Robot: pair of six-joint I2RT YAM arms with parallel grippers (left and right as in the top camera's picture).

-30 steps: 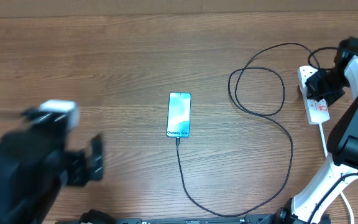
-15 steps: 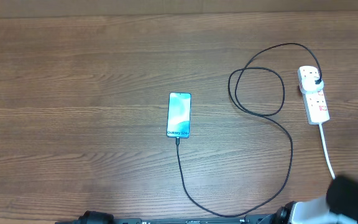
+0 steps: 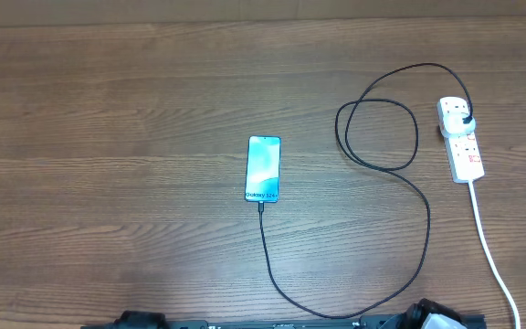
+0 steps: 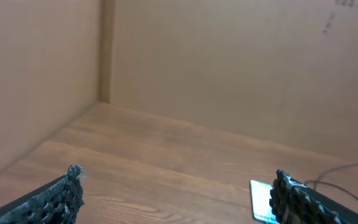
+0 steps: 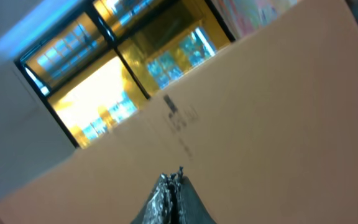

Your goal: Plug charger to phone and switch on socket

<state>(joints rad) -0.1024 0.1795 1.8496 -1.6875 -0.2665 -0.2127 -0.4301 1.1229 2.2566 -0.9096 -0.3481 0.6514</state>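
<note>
The phone [image 3: 264,168] lies flat mid-table, screen lit blue-teal, and shows again in the left wrist view as a phone [image 4: 261,200] edge behind the right finger. The charger [image 3: 425,228] cable runs from the phone's near end, curves right, loops, and ends in a white plug seated in the socket [image 3: 461,139] at the right. My left gripper [image 4: 176,196] is open with nothing between its fingers, held above the table. My right gripper [image 5: 172,180] is shut on nothing and points up at a cardboard wall. Neither gripper shows in the overhead view.
The socket's white cord [image 3: 493,251] trails toward the front right edge. Cardboard walls [image 4: 229,68] stand along the table's far and left sides. Dark arm bases [image 3: 144,322] sit at the front edge.
Both arms have pulled back out of the overhead view: the left from the table's left side, the right from the socket. Phone, cable and socket have stayed put.
</note>
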